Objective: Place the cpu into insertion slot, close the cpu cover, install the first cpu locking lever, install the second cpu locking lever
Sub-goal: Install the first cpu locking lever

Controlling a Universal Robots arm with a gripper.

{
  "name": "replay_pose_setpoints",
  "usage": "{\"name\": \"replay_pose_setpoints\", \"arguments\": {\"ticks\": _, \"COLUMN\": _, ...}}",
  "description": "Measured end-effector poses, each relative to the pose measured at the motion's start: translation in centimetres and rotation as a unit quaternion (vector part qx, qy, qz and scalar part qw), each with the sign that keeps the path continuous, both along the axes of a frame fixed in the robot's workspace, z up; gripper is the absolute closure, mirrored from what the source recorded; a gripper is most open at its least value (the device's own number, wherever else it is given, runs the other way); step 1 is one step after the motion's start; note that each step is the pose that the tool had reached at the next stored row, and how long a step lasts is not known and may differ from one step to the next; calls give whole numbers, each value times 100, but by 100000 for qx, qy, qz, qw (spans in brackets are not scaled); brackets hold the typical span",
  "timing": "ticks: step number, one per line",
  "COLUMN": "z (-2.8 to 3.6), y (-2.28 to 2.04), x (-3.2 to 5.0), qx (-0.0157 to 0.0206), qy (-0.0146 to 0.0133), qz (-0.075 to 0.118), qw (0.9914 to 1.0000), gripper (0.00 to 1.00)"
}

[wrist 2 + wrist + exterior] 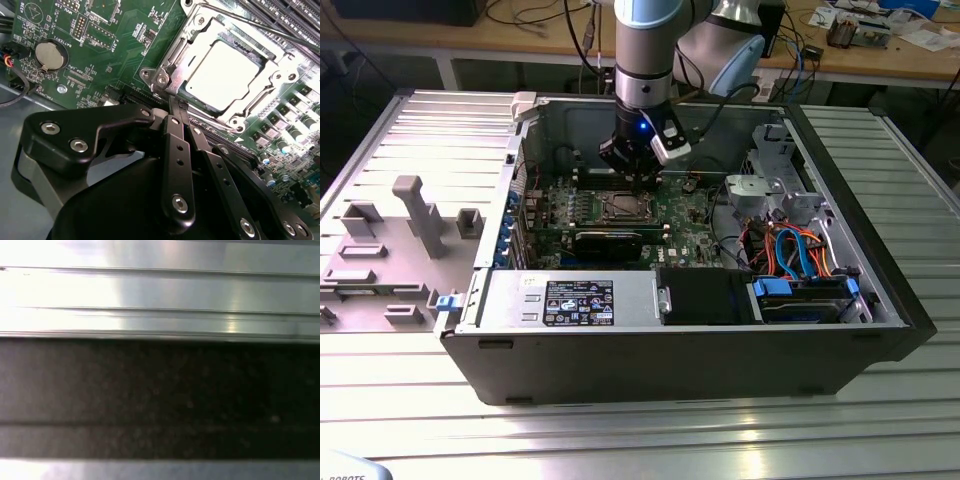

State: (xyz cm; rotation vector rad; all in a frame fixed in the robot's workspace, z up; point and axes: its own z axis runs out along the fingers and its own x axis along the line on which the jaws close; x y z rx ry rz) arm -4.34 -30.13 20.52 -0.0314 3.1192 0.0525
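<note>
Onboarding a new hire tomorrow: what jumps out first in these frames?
The open computer case on the ribbed metal table, with the arm's hand down inside over the green board. In the second wrist view, the cpu gleams bright in the insertion slot with the cpu cover closed around it, the hand close to the socket's corner.

Glossy silver metal cpu [227,75], bright metal cpu cover [187,47], matt black jaws.
</note>
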Motion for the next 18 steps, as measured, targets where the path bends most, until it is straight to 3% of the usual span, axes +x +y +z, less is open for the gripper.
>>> {"name": "replay_pose_setpoints", "arguments": {"ticks": 8, "z": -14, "y": 0, "x": 0, "qx": -468, "qy": 6, "qz": 0, "qw": 99999, "gripper": 89}}
{"name": "replay_pose_setpoints", "arguments": {"ticks": 13, "z": -33, "y": 0, "x": 0, "qx": -510, "qy": 4, "qz": 0, "qw": 99999, "gripper": 89}}
{"name": "replay_pose_setpoints", "arguments": {"ticks": 16, "z": -43, "y": -1, "x": -1, "qx": 4, "qy": 11, "qz": -2, "qw": 100000, "gripper": 89}}
{"name": "replay_pose_setpoints", "arguments": {"ticks": 18, "z": -47, "y": -1, "x": 0, "qx": 863, "qy": 0, "qz": -1, "qw": 99996, "gripper": 89}}
